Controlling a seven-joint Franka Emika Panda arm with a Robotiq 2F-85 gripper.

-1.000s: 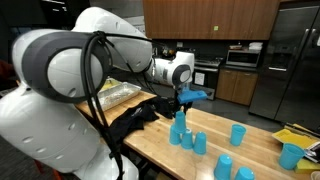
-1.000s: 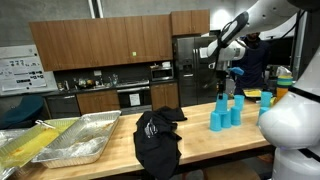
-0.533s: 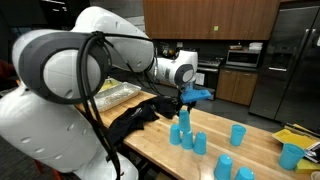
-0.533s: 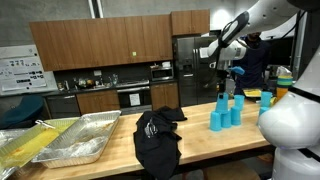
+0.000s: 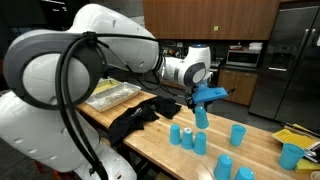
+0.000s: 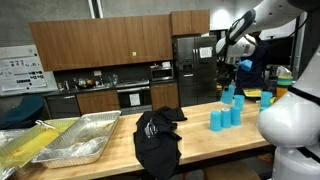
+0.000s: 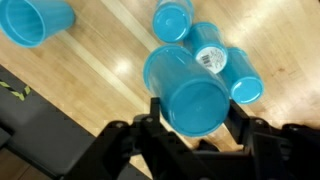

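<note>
My gripper (image 7: 190, 105) is shut on a blue plastic cup (image 7: 187, 88), its fingers (image 7: 155, 110) pressing either side of the cup. The cup hangs above the wooden table in both exterior views, with the gripper (image 5: 203, 98) above the cup (image 5: 201, 116) in one and the gripper (image 6: 229, 82) over the cup (image 6: 228, 95) in the other. Below it, three blue cups stand close together upside down (image 7: 207, 45) (image 5: 187, 140) (image 6: 226, 117). The held cup touches none of them.
More blue cups stand apart on the table (image 5: 237, 134) (image 5: 224, 165) (image 5: 290, 155) (image 7: 35, 18). A black cloth (image 5: 135, 118) (image 6: 157, 135) lies toward the table's other end, beside foil trays (image 6: 85, 140) (image 5: 112, 95). Kitchen cabinets and a fridge stand behind.
The gripper has risen and moved sideways with the blue cup, which stood across the tops of two of the clustered cups; those cups still stand with the third.
</note>
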